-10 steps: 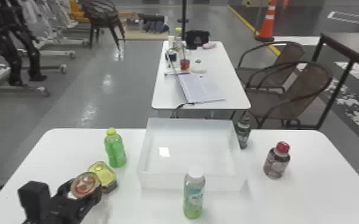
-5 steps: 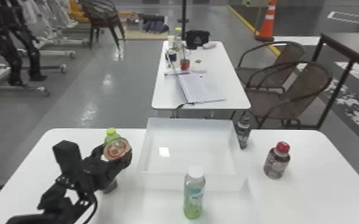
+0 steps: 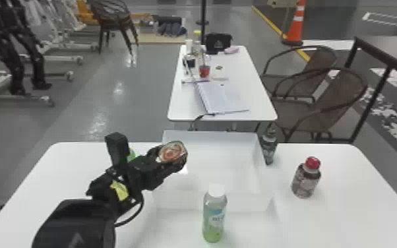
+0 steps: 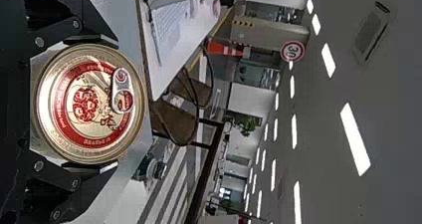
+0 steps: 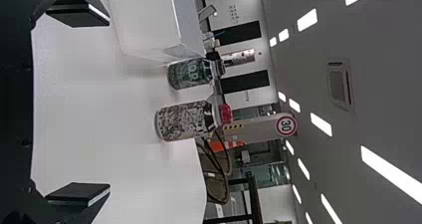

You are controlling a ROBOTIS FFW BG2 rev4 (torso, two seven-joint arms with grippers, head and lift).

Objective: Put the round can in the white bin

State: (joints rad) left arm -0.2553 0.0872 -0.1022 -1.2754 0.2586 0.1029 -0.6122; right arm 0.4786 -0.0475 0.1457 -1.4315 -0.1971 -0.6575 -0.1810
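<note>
- Pick looks done: round pull-tab can (image 4: 89,104) is off the white table (image 3: 356,211), clamped between the left gripper's (image 3: 171,158) two fingers.
- In the head view, can sits over the left side of the white bin (image 3: 211,141). Can't tell its height above the wall.
- Place not done: can is still in the grip.
- Left to do, my read: bring it further toward bin centre, lower, let go, back out. Call it past halfway.
- Letting go here could clip the left wall.
- White-capped clear bottle (image 3: 214,216) stands near the bin's front wall, keep the arm off it.
- Right gripper (image 5: 108,104): fingers wide apart, nothing between them. Probably not needed.
</note>
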